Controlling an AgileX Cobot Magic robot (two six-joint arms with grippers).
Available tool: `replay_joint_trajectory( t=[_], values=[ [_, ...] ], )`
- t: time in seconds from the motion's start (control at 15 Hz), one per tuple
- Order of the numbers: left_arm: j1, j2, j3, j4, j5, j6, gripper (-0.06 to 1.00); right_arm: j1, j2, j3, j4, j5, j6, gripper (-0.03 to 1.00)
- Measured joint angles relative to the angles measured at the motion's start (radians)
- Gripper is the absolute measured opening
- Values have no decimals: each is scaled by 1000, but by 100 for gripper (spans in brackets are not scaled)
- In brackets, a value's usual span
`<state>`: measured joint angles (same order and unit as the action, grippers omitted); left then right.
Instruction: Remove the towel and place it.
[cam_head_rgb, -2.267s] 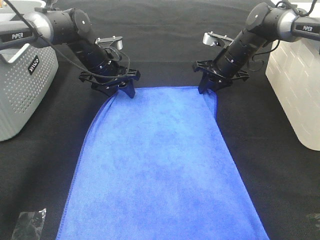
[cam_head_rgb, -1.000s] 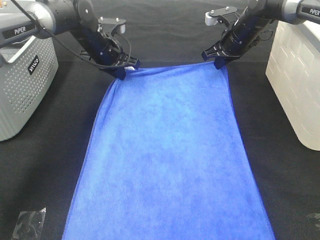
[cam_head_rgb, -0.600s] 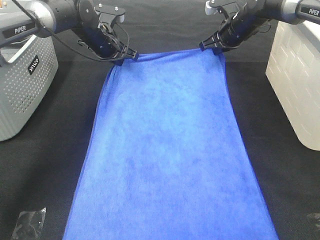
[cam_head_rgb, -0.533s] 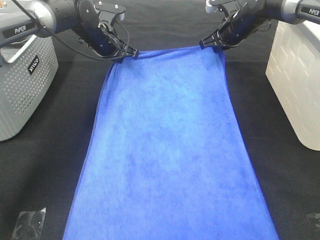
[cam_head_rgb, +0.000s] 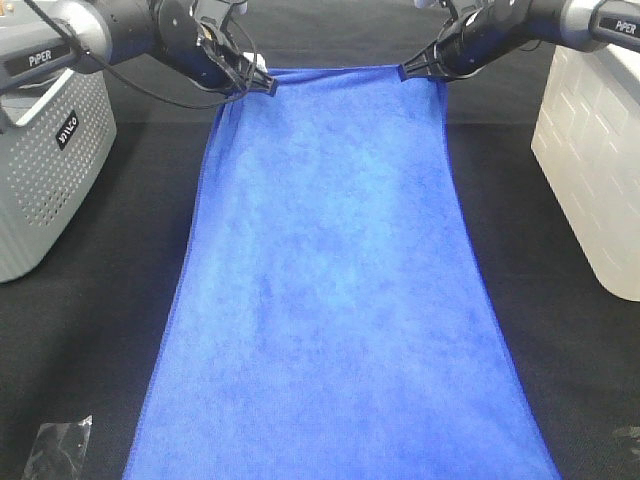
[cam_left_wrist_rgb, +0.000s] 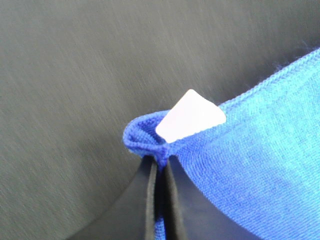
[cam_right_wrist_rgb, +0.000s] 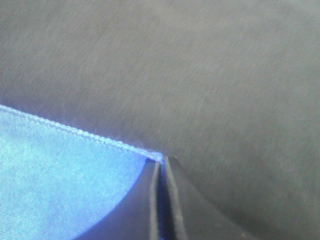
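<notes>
While both tools, left tool (cam_head_rgb: 262, 84) and right tool (cam_head_rgb: 408, 73), pinch the fuzzy royal-blue rectangular towel's (cam_head_rgb: 335, 290) far corners, the high camera shows its length. The left wrist view reveals the small white tag (cam_left_wrist_rgb: 190, 116).

We see the royal-blue towel (cam_head_rgb: 335, 290) with its white tag (cam_left_wrist_rgb: 190, 116) on a black counter (cam_head_rgb: 80, 330), flanked by a perforated grey basket (cam_head_rgb: 45, 170) and a white brick-patterned bin (cam_head_rgb: 595, 170).

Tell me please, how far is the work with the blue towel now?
Done: each gripper is shut on a far corner of the towel, the left gripper at the corner with the white tag, the right gripper at the other. In hand: the far edge is held taut between them. Left: the towel is not yet released, and its near end runs out of view.
</notes>
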<state>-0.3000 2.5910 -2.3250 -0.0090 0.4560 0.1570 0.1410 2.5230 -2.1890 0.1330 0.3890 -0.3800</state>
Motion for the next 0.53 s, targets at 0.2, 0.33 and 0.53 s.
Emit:
replay_joint_trajectory(
  t=[0.2,0.33,0.53],
  values=[
    [0,15,0,17,-59,0,2,0,7,0,15,-70,0,3],
    [0,26,0,19,-93,1,2,0,8,0,22,-100,0,3],
    [0,30,0,21,-112,1,2,0,28,-1,22,-113,0,3]
  ],
)
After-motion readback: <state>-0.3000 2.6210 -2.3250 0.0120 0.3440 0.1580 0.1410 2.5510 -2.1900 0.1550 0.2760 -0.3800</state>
